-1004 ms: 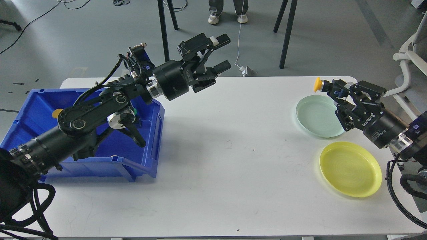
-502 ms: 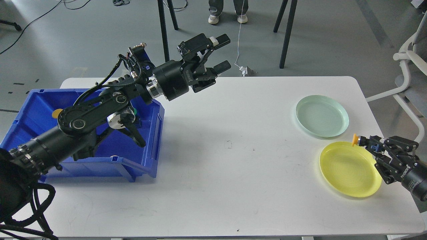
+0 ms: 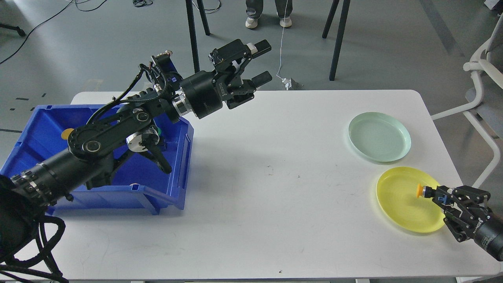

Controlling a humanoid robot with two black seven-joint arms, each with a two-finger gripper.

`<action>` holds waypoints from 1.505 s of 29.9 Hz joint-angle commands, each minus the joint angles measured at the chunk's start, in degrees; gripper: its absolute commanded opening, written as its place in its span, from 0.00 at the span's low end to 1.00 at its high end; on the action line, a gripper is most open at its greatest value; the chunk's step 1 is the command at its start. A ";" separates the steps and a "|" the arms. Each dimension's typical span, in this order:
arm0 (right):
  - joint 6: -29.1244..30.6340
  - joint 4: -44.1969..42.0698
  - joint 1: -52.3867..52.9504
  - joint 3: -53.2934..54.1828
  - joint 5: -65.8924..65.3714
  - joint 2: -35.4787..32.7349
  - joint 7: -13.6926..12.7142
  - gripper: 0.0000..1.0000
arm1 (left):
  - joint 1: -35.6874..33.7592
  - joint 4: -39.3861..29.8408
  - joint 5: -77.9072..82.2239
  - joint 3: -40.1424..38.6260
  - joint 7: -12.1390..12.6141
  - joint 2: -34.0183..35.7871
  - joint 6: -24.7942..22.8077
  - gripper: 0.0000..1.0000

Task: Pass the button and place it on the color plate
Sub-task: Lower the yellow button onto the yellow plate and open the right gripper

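The right gripper (image 3: pixel 429 192) at the lower right holds the orange button (image 3: pixel 420 190) tight over the yellow plate (image 3: pixel 401 208), not let go yet, while the left gripper (image 3: pixel 262 62) waits wide open and empty.

Blue bin (image 3: pixel 35 129): interior largely covered by the left arm (image 3: pixel 102 137); of its contents only a slice of an orange-yellow disc (image 3: pixel 67 133) at 9 o'clock of the arm's elbow, a green sliver (image 3: pixel 158 131) at 3 o'clock of it and a pale scrap at the near wall show, none identifiable. Right arm (image 3: pixel 489 237): cut off by the frame's edge at 4 o'clock, leaving only the wrist and the right gripper (image 3: pixel 434 193); its jaws are dark and small, closed on the orange button (image 3: pixel 419 190), whose stem shows between its cap and the fingers. Standing person (image 3: pixel 269 15) at 12 o'clock beyond the worktop (image 3: pixel 275 196): cropped to lower legs and shoes.
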 commanded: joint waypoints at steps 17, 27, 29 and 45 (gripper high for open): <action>-0.36 -0.47 0.69 -1.47 0.25 2.05 0.00 0.32 | 0.00 0.00 0.00 0.00 0.00 0.00 0.00 0.92; -0.36 -0.29 0.78 -0.77 0.34 2.76 0.00 0.63 | 0.00 0.00 0.00 0.00 0.00 0.00 0.00 0.92; -0.27 -0.20 0.87 -0.77 0.43 2.76 0.00 0.68 | 0.00 0.00 0.00 0.00 0.00 0.00 0.00 0.92; 0.96 4.89 7.19 0.63 0.60 3.55 0.00 0.96 | 0.52 -0.17 -0.17 -1.31 0.00 0.87 0.00 0.94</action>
